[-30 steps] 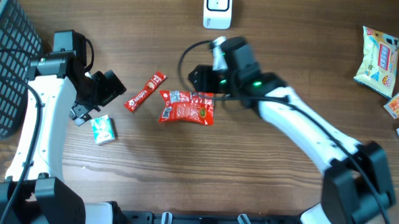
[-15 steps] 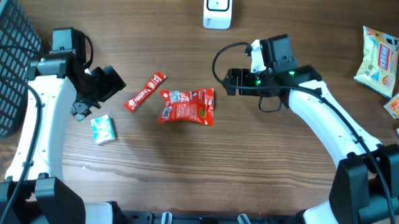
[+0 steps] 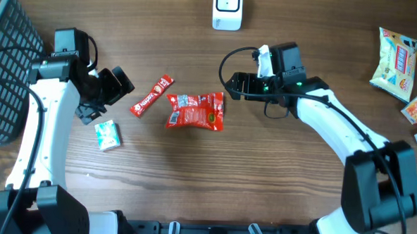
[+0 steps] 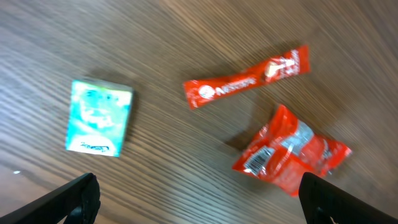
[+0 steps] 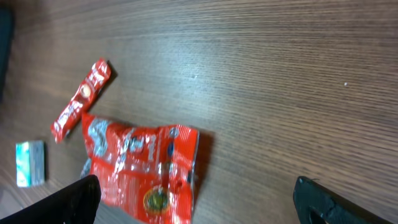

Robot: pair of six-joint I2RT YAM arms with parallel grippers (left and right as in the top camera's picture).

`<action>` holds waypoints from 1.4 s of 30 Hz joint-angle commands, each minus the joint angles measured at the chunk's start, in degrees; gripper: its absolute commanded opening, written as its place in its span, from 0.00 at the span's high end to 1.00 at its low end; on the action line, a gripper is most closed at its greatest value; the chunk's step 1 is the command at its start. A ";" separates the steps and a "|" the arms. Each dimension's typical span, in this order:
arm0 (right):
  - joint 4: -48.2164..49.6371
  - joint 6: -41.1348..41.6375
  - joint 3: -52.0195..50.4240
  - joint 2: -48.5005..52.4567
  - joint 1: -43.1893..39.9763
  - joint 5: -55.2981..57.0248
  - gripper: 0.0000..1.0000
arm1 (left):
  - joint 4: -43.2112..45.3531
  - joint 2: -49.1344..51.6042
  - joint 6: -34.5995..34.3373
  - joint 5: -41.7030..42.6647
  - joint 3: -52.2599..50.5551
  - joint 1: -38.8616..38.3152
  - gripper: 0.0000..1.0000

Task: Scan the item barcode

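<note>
Here we see the right tool (image 3: 230, 84) spread and empty beside the red bag (image 3: 195, 111) at the middle of the bench (image 3: 262, 183); the left tool (image 3: 105, 97), likewise spread, hangs near the red sachet (image 3: 152, 95).

Brown wood-grain table (image 3: 192, 173), evenly lit; black mesh basket (image 3: 2, 73) at left edge.

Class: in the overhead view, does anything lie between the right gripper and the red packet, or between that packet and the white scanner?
Nothing visible does. Bare table separates the open right gripper from the red packet, and the packet from the white scanner. The red stick sachet lies to its left.
</note>
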 commanded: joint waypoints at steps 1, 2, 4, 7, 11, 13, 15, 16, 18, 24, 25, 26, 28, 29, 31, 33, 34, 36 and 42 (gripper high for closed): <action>1.55 3.65 -0.72 2.95 -0.04 -0.98 0.00 | 0.15 -0.35 2.69 3.96 0.46 -0.39 0.00; 1.88 4.50 -0.72 3.41 -0.04 -0.57 0.00 | 0.13 -0.35 2.69 3.96 0.31 -0.79 0.00; 2.54 5.86 -0.72 3.76 -0.04 -0.39 0.00 | 0.42 -0.35 2.69 3.96 -0.42 -1.86 0.00; 3.30 6.10 -0.72 3.76 -0.04 -0.37 0.00 | 2.08 -0.31 2.67 3.93 -2.67 -3.91 0.00; 3.10 5.81 -0.72 3.76 -0.02 -0.39 0.00 | 6.47 -0.15 2.43 4.22 -7.28 -7.19 0.00; 2.23 5.62 -0.74 3.80 0.04 -0.39 0.00 | 7.52 -0.13 2.43 4.39 -8.63 -8.39 0.00; 1.62 5.40 -0.74 4.20 0.31 -0.92 0.00 | 8.11 -0.09 2.43 4.37 -9.29 -9.14 0.00; 1.70 5.42 -0.74 4.70 0.52 -1.81 0.00 | 8.41 -0.09 2.43 4.37 -9.35 -9.31 0.00; 2.78 5.57 -0.74 6.45 1.09 -5.44 0.01 | 9.40 -0.09 2.40 4.37 -9.35 -9.20 0.00; 5.79 7.41 -0.74 11.26 2.40 -12.09 0.01 | 8.41 -0.09 2.43 4.37 -9.35 -7.63 0.00; 5.73 7.39 -0.74 11.32 2.40 -12.07 0.01 | 7.85 -0.09 2.45 4.35 -9.35 -7.37 0.00; 5.75 7.34 -0.74 11.52 2.40 -12.04 0.00 | 7.45 -0.09 2.45 4.35 -9.35 -7.19 0.00; 5.77 7.37 -0.74 11.58 2.40 -12.22 0.00 | 6.71 -0.09 2.45 4.35 -9.35 -6.80 0.00; 5.68 7.37 -0.74 11.61 2.40 -12.52 0.00 | 6.54 -0.09 2.45 4.35 -9.35 -6.58 0.00; 5.55 7.43 -0.74 12.15 2.60 -13.92 0.01 | 6.38 -0.09 2.43 4.35 -9.35 -6.36 0.00; 5.79 8.96 -0.74 13.33 3.48 -14.40 0.00 | 6.51 -0.09 2.43 4.35 -9.35 -6.23 0.00; 6.25 9.90 -0.74 14.14 3.93 -14.43 0.00 | 6.64 -0.09 2.43 4.37 -9.35 -6.23 0.00; 7.23 12.17 -0.74 15.69 4.70 -14.43 0.01 | 6.78 -0.09 2.43 4.37 -9.35 -6.23 0.00; 11.56 18.69 -0.74 21.70 7.04 -18.45 0.01 | 5.90 -0.09 2.47 4.33 -9.35 -6.23 0.00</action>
